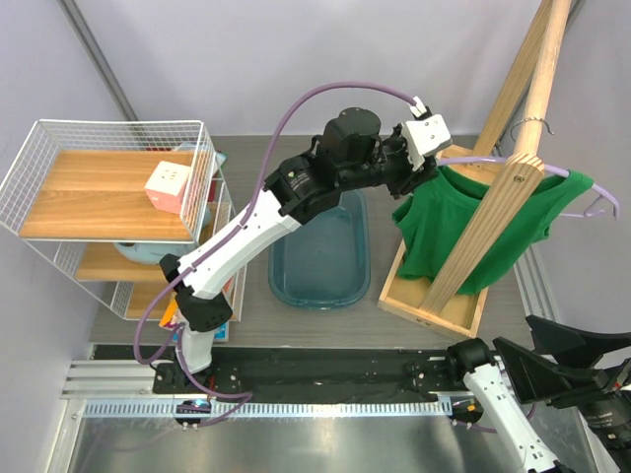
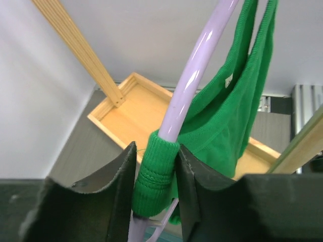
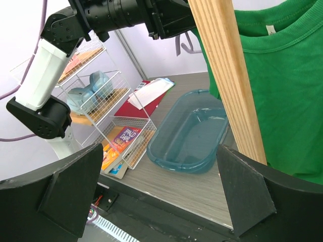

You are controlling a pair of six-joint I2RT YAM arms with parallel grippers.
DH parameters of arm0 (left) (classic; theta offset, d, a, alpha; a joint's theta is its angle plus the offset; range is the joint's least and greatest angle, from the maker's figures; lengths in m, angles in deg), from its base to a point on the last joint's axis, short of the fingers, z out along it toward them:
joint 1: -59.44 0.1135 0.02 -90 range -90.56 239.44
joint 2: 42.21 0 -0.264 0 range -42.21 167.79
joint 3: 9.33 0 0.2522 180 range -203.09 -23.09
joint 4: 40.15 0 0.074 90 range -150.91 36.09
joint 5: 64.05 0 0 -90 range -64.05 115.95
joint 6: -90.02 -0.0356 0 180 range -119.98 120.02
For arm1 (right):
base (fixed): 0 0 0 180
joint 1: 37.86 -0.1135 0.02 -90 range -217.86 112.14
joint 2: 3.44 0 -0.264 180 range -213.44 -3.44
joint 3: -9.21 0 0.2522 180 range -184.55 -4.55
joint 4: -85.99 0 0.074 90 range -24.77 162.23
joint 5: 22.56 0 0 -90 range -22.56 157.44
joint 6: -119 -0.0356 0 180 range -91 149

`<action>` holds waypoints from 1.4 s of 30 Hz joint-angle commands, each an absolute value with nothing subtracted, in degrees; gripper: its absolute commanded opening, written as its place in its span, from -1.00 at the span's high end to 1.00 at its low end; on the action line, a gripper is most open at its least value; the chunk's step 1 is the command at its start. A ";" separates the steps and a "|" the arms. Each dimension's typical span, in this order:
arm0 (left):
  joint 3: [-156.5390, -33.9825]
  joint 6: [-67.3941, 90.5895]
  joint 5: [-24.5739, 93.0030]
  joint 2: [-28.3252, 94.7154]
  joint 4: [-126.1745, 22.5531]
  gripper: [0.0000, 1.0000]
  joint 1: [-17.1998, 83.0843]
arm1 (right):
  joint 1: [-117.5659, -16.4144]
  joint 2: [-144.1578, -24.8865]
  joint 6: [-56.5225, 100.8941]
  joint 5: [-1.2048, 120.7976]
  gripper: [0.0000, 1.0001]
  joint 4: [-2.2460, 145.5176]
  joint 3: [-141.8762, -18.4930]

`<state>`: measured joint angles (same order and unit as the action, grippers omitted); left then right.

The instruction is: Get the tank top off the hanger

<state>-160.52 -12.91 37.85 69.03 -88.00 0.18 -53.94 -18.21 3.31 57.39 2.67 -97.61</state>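
Observation:
The green tank top [image 1: 444, 222] hangs on the lilac hanger [image 1: 603, 201], whose silver hook [image 1: 533, 124] sits over a wooden rack pole [image 1: 540, 89]. My left gripper [image 1: 426, 169] is at the hanger's left end. In the left wrist view its jaws [image 2: 156, 176] are shut on the tank top's strap [image 2: 157, 166], which wraps the hanger arm [image 2: 194, 65]. My right gripper [image 1: 515, 332] is at the near right, open and empty [image 3: 161, 186]. The tank top [image 3: 292, 85] hangs beyond it.
The wooden rack stands in a wooden tray [image 1: 434, 301]; its slanted post [image 3: 227, 75] crosses in front of the top. A teal tub [image 1: 320, 251] lies left of the tray. A white wire shelf [image 1: 108, 187] with a pink-white cube [image 1: 168, 187] and books stands at the far left.

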 commanded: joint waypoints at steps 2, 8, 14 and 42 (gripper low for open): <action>-160.47 -11.32 39.93 68.53 -84.94 0.58 0.29 | -54.21 -20.67 4.39 56.71 -0.99 1.48 -99.12; -160.29 -8.78 37.91 66.95 -84.76 0.93 0.29 | -54.21 -20.67 4.74 56.72 -0.99 1.48 -99.12; -160.46 -4.03 36.23 65.02 -82.66 1.00 0.38 | -54.21 -20.32 4.83 57.24 -0.99 1.65 -98.86; -161.78 -1.74 38.96 59.39 -78.26 1.00 2.05 | -54.21 -20.40 5.18 56.98 -0.99 1.30 -100.09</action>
